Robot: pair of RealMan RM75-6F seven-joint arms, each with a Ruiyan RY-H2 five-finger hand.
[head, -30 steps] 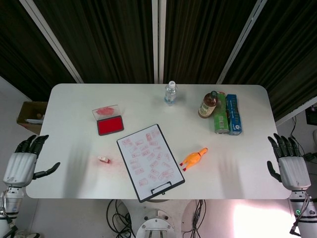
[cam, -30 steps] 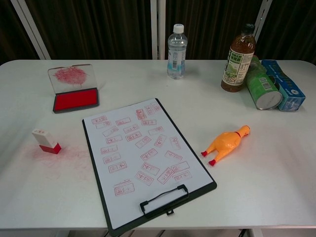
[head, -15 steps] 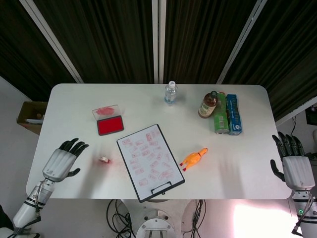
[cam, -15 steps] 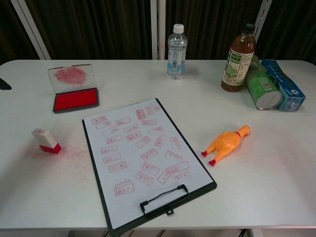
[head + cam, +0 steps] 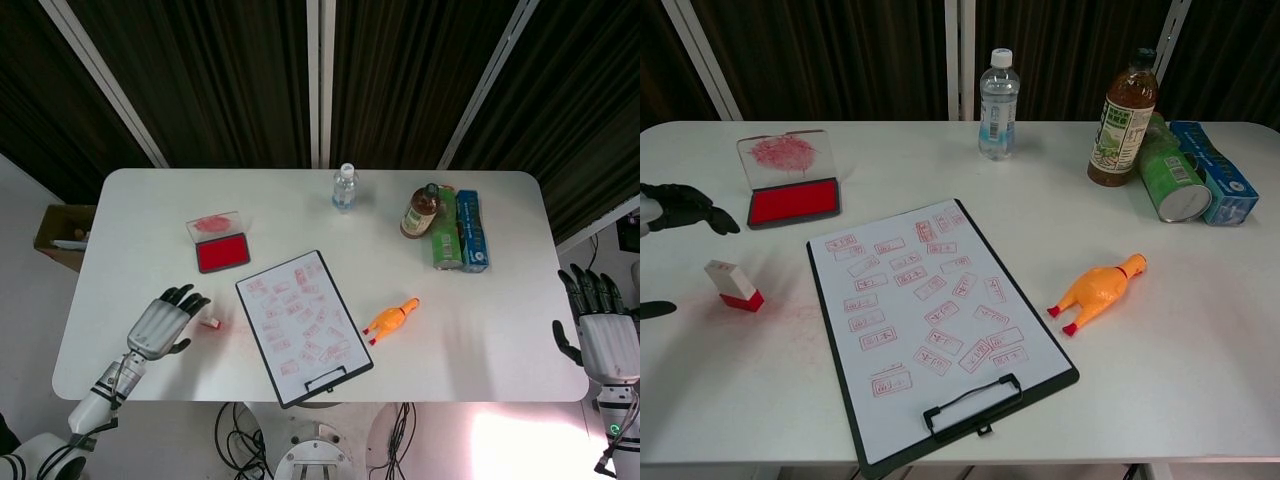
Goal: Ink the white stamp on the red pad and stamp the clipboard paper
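Note:
The white stamp (image 5: 210,322) (image 5: 733,285) with a red base lies on the table left of the clipboard. My left hand (image 5: 162,322) (image 5: 675,206) hovers just left of the stamp, fingers spread, holding nothing. The red ink pad (image 5: 222,252) (image 5: 793,203) sits open behind the stamp, its stained lid raised. The black clipboard (image 5: 302,326) (image 5: 932,320) holds white paper covered with several red stamp marks. My right hand (image 5: 594,330) stays off the table's right edge, fingers apart and empty.
A water bottle (image 5: 344,187) (image 5: 998,92) stands at the back centre. A brown bottle (image 5: 1122,120), green can (image 5: 1168,180) and blue box (image 5: 1212,170) are grouped back right. An orange rubber chicken (image 5: 391,320) (image 5: 1097,291) lies right of the clipboard.
My left hand has swept in from the table's left edge over the table, reaching a spot beside the stamp. My right hand stayed almost still.

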